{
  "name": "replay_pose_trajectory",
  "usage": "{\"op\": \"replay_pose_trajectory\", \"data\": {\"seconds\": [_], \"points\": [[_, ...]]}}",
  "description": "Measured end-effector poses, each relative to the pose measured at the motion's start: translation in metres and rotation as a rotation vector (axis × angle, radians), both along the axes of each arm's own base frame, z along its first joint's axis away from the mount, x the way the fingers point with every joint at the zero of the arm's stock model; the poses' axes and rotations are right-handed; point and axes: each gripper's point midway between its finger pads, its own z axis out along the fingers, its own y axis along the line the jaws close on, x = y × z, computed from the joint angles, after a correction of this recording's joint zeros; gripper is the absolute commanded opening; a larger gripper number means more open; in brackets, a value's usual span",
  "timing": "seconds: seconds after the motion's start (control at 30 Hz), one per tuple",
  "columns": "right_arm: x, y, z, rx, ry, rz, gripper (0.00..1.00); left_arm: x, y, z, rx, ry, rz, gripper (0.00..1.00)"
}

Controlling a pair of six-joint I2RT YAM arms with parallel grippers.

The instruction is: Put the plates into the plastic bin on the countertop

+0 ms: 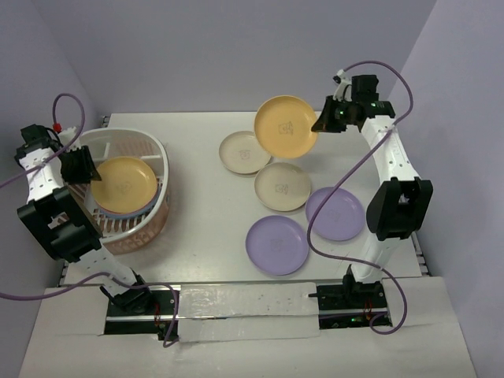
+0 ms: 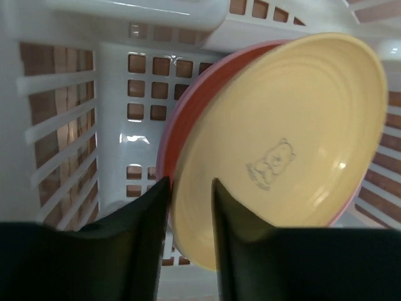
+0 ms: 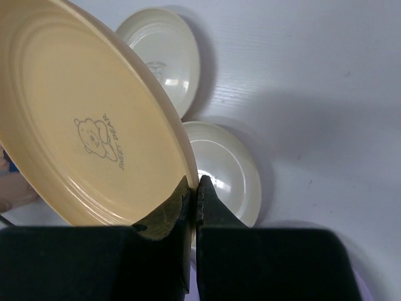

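Two cream plates (image 1: 245, 152), two lilac plates (image 1: 276, 244) — two yellow-orange plates (image 1: 285, 126).

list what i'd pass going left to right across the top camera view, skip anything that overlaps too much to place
plastic bin → far cream plate → lifted yellow plate → right lilac plate

Lilac-grey walls (image 1: 236, 47) are seen at the far side and along both flanks of the scene. A pale board (image 1: 236, 358) is located at the near edge. A crinkled white strip (image 1: 248, 303) is laid across its middle.
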Motion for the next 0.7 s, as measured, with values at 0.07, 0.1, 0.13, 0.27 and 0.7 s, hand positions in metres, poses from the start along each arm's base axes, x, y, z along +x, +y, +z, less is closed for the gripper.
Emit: {"op": "replay_pose_trajectory", "data": {"seconds": [0.07,0.1,0.13,0.27,0.7], "points": [[-0.002,0.019,0.006,-0.013,-0.020,0.047,0.00,0.002,-0.003,-0.003,-0.006,0.003,-0.013,0.71],[-0.003,0.031,0.010,-0.020,-0.032,0.076,0.00,0.003,-0.004,-0.003,-0.010,0.001,-0.018,0.73],[-0.005,0.042,0.014,-0.025,-0.046,0.103,0.00,0.004,-0.005,0.000,-0.013,-0.007,-0.021,0.75],[-0.019,0.092,0.024,-0.056,-0.088,0.214,0.00,0.018,-0.014,0.035,-0.048,-0.095,-0.048,0.79],[-0.073,0.215,0.052,-0.104,-0.186,0.477,0.00,0.011,-0.231,0.194,-0.105,-0.497,-0.564,0.77]]}}
